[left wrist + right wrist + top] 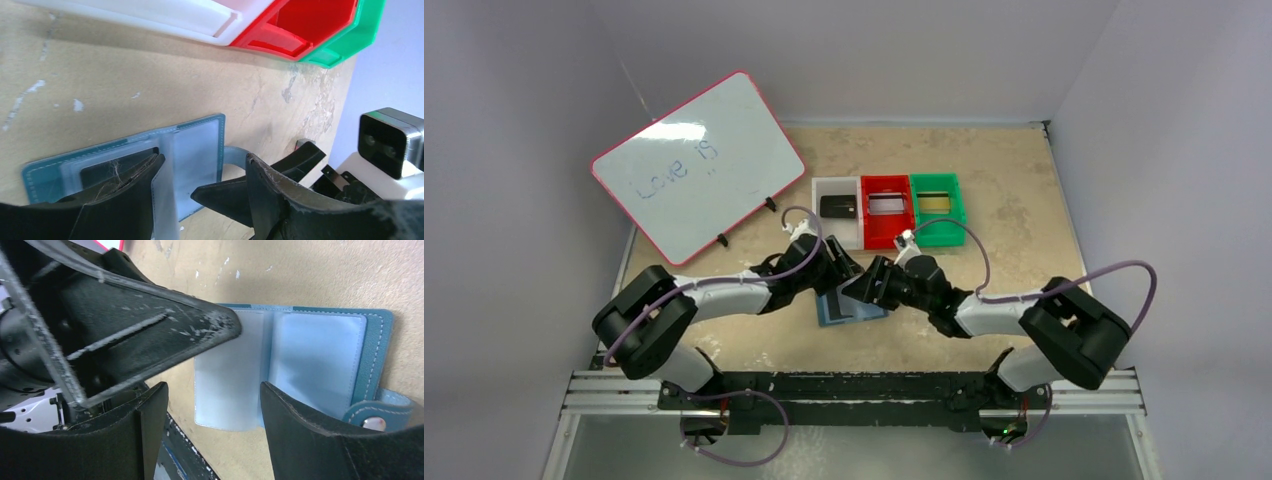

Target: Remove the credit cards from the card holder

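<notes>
Holder (835, 311) lies open on bench (1009, 205), between the arms. Left claw (205, 161) and right claw (214, 388) hang spread over its pockets, pinching nothing. Cards (838, 206) lie in bins (889, 238).

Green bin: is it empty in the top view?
No, a gold card lies flat inside the green bin.
</notes>
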You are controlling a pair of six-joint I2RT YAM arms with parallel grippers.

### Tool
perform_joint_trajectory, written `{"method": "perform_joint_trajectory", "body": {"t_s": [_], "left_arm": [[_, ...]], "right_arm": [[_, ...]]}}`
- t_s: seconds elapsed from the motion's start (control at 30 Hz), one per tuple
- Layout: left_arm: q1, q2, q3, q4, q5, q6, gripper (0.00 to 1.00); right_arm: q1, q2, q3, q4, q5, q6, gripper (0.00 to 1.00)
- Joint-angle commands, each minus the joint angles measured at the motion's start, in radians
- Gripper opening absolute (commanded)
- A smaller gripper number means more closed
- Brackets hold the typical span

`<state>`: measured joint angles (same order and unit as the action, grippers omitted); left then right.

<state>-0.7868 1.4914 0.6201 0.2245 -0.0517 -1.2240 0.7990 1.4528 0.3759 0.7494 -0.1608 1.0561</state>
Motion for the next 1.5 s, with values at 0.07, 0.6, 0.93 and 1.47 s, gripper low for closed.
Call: {"method": "perform_joint_trajectory", "body": {"t_s": [0.07, 0.6, 0.93, 1.47], "left_arm": [[-0.062, 0.043, 0.087, 0.058, 0.005, -0.020, 0.59], [-0.127, 0.086, 0.234, -0.170, -0.147, 0.091, 0.60], [-0.126, -0.156, 0.268, -0.550, -0.511, 0.162, 0.62], [-0.124, -0.229, 0.110, -0.544, -0.288, 0.214, 0.45]], "right_arm": [[-0.004, -0.169, -0.033, -0.129, 0.121, -0.046, 0.70], [-0.003, -0.744, -0.154, -0.515, 0.327, 0.019, 0.49], [-0.003, -0.440, -0.018, -0.348, 0.164, -0.077, 0.42], [-0.003, 0.013, 0.187, -0.267, -0.029, -0.139, 0.32]]}}
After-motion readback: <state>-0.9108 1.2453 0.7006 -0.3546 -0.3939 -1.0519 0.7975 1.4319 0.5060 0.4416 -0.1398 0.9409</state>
